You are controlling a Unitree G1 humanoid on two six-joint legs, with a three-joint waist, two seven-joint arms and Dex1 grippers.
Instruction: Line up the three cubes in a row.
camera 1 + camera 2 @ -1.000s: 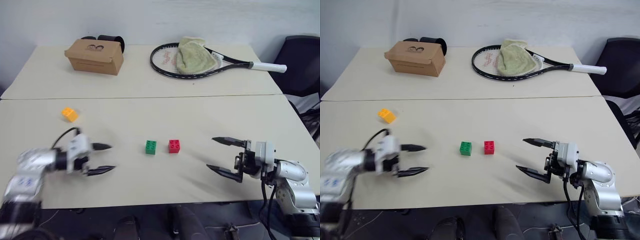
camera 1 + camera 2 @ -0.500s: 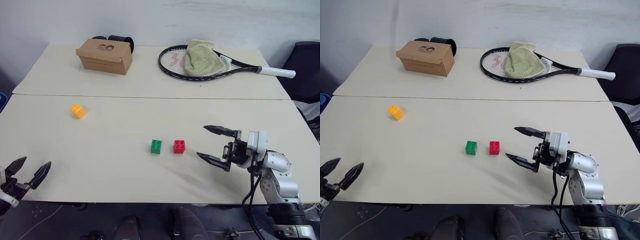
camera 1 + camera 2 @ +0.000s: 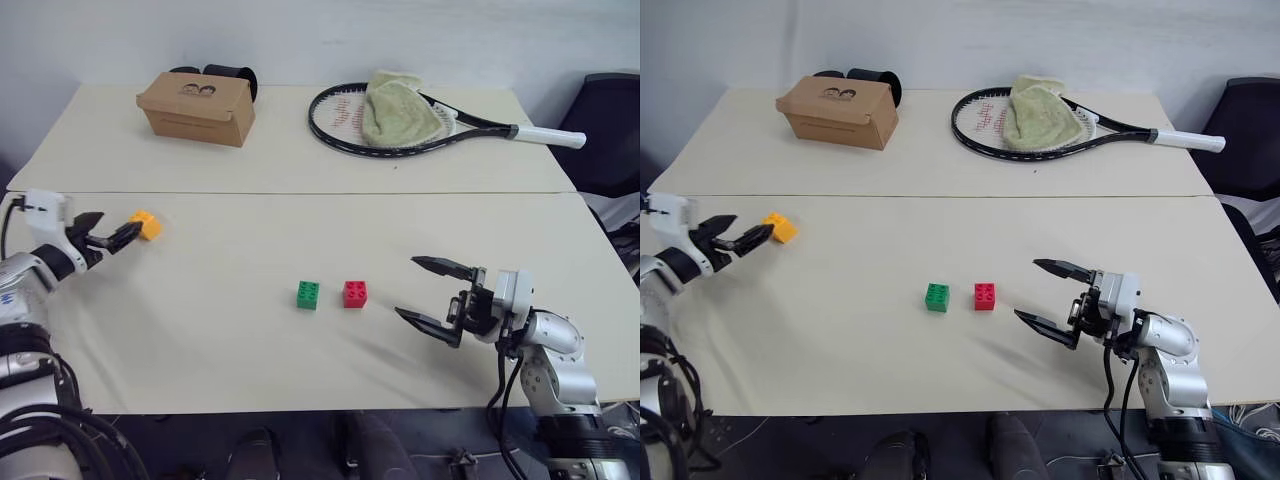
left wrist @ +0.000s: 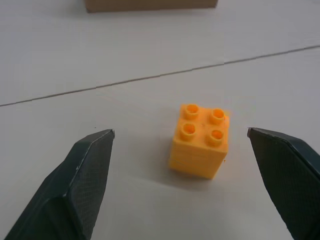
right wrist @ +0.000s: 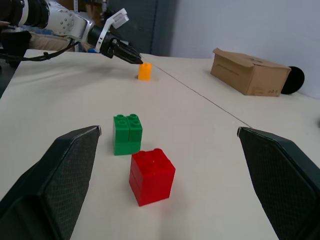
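Reaching in from the left edge of the head-camera frame, the left gripper [image 3: 112, 235] points at the orange-yellow cube [image 3: 145, 224], its two fingers spread wide. The fingertips sit just short of the cube. In the left wrist view the cube [image 4: 199, 141] stands studs-up on the table, between the lines of the two fingers but ahead of their tips, touching neither.

At lower right of the head-camera frame the right gripper [image 3: 426, 296] hovers over the table [image 3: 300, 165] with its fingers also spread wide and nothing between them. It points toward frame centre, where the other two cubes lie.

The green cube [image 3: 308, 294] and the red cube [image 3: 355, 293] sit side by side at centre, a small gap between them, green on the left. Both rest studs-up. They are near the right gripper but clear of it. In the right wrist view the red cube [image 5: 151, 175] lies nearest, the green cube [image 5: 127, 134] just behind it, and the orange-yellow cube [image 5: 145, 71] far off beside the left gripper [image 5: 131, 55].

The orange-yellow cube lies well apart from the pair, at mid-left of the frame. The three cubes do not form a row.

Across the upper part of the frame: a cardboard box [image 3: 196, 107] at upper left, and a tennis racket [image 3: 430, 128] at upper centre-right with a green towel [image 3: 395, 109] lying on its head.
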